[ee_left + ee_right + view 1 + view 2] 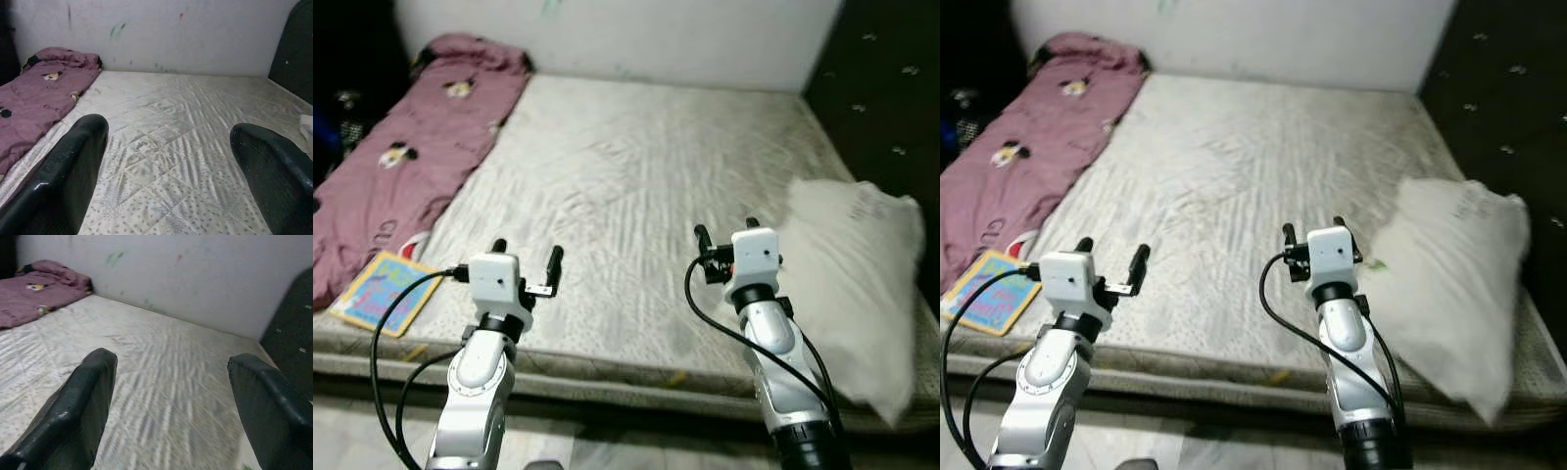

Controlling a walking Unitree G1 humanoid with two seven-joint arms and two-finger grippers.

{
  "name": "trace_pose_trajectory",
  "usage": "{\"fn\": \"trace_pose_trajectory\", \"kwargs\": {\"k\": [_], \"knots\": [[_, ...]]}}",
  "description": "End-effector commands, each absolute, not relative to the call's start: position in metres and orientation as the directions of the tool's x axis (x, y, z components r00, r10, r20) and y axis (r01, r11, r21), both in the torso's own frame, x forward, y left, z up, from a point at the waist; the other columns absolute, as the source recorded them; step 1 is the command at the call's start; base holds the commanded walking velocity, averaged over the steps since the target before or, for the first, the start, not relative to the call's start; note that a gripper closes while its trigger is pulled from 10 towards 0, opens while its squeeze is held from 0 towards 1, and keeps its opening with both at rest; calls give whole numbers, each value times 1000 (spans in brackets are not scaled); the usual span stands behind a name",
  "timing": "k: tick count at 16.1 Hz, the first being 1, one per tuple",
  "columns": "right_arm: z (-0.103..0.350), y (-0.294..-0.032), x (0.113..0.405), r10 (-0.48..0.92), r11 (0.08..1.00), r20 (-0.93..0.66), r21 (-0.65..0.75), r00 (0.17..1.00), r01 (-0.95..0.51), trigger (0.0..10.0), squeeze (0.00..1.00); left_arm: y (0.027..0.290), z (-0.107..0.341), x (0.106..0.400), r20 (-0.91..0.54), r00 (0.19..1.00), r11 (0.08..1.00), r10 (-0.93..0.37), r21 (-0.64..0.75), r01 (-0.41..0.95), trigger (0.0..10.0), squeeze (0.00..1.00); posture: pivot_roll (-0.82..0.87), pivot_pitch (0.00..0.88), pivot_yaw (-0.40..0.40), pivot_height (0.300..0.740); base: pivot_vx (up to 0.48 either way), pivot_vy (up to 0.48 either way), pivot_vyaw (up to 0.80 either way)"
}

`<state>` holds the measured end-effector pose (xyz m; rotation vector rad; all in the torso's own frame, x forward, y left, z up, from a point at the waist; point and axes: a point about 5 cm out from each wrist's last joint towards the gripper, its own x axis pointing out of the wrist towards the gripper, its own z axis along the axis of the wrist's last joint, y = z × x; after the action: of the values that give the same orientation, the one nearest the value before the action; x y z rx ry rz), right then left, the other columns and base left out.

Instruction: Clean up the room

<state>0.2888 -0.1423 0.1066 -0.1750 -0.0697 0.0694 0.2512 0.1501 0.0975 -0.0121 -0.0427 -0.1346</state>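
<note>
Nearest to the camera, the left gripper [526, 257] and the right gripper [726, 235] hover over the near edge of the bare grey quilted mattress [626, 186], both with fingers spread and holding nothing. A white soft pillow [860, 284] lies at the right side of the mattress. A crumpled pink blanket [406, 157] lies along the left side, and a colourful flat book [382, 292] rests at its near end.

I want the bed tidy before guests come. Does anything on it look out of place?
Yes. The white pillow lies askew at the mattress's right edge, hanging over it. A colourful book sits at the near left corner, and a crumpled pink blanket runs along the left side. Both pincers, left and right, hover open, holding nothing.
</note>
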Motion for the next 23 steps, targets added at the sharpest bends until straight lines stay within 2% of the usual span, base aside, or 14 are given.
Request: {"fn": "trace_pose_trajectory", "kwargs": {"k": [1,4,17,23], "knots": [[109,-141,289,81,981,70,-183,994,-67,10000,0,149,100,253,44,988,989,-147,-15,148,10000,0,62,0,-21,740,409,0,0],[109,-140,289,85,980,70,-185,994,-71,10000,0,146,98,254,28,987,988,-156,-13,157,10000,0,63,0,-20,740,285,0,0],[106,-138,291,96,978,51,-188,994,-85,10000,0,140,97,256,20,989,989,-150,0,150,10000,0,66,0,-29,740,0,0,0],[106,-137,293,100,979,49,-184,994,-89,10000,0,139,97,256,23,988,988,-154,2,154,10000,0,69,0,-32,740,0,-280,0]]}}
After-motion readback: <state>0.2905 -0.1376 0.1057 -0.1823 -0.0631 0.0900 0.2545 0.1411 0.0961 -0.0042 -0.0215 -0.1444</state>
